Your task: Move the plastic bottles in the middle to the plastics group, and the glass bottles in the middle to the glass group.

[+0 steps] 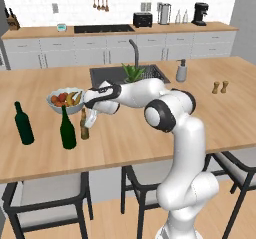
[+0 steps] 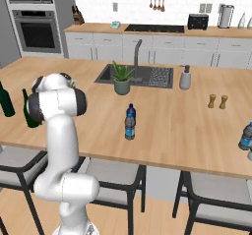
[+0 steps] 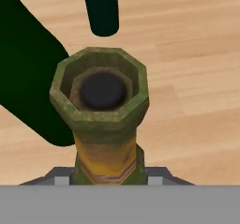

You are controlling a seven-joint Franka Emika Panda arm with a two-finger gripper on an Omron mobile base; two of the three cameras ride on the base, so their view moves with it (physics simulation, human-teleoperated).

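The arm (image 1: 165, 113) reached left across the bench (image 1: 150, 133) toward the two green wine bottles (image 1: 68, 129) near its front left edge, the glass group. Its claw (image 1: 89, 117) was clamped on the amber bottle (image 1: 84, 128), held upright just beside the nearer one, evidently for setting down there. The blue bottle (image 2: 130, 126) stood mid-bench near the front edge, unsorted.

Matt wooden counter (image 1: 150, 128); glossy, perhaps glass, amber bottle (image 3: 101, 120).
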